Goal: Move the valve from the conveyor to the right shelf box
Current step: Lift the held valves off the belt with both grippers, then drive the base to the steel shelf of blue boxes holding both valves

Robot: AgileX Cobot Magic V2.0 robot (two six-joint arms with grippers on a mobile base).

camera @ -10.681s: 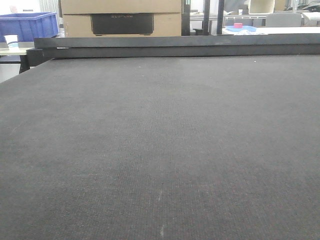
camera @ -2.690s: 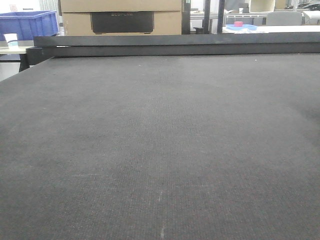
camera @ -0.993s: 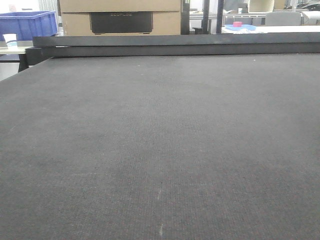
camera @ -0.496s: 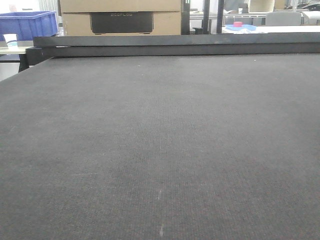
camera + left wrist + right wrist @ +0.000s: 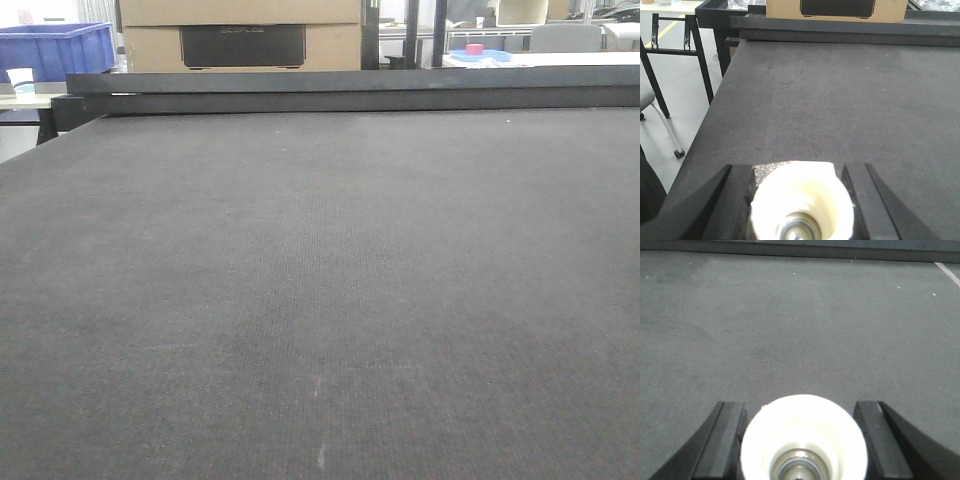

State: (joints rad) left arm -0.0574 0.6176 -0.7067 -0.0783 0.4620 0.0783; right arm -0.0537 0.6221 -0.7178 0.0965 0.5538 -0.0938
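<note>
Over the conveyor (image 5: 320,300) (dark woven belt), left jaws and right jaws each hold a white valve.

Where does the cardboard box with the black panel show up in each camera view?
Front view: cardboard box at the top, left of centre, behind the black rail.
Left wrist view: at the top edge, right of centre, beyond that rail.
Right wrist view: not in it.
Shared landmark: the rail at the belt's far edge, in all three.

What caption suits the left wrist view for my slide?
Left gripper holding a white valve above the dark woven conveyor; a cardboard box stands beyond the black rail.
</note>
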